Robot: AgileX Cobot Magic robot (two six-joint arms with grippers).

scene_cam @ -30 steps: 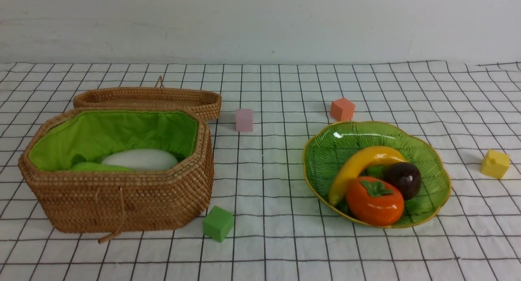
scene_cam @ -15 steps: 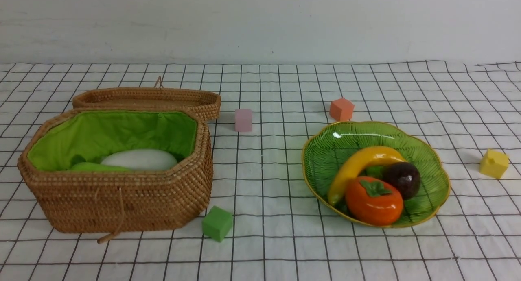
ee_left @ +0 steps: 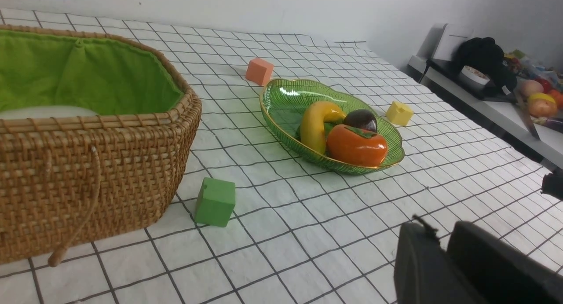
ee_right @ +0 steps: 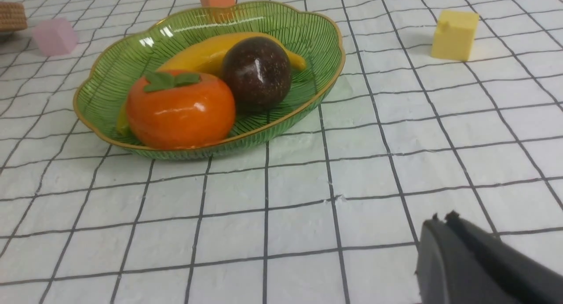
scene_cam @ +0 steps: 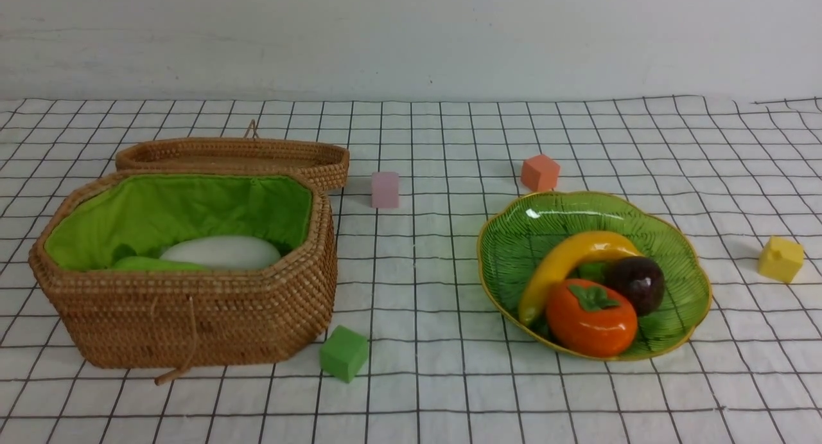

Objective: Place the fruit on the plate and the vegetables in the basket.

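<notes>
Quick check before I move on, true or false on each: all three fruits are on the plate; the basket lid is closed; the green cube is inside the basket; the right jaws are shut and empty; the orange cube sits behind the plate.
1. All three fruits are on the plate: true. Banana, persimmon and mangosteen lie in it.
2. The basket is closed: false. It stands open; its lid lies behind it.
3. The green cube is inside the basket: false. It sits on the cloth by the basket's front corner.
4. The right gripper has its jaws shut and empty: true.
5. The orange cube sits behind the plate: true.
</notes>
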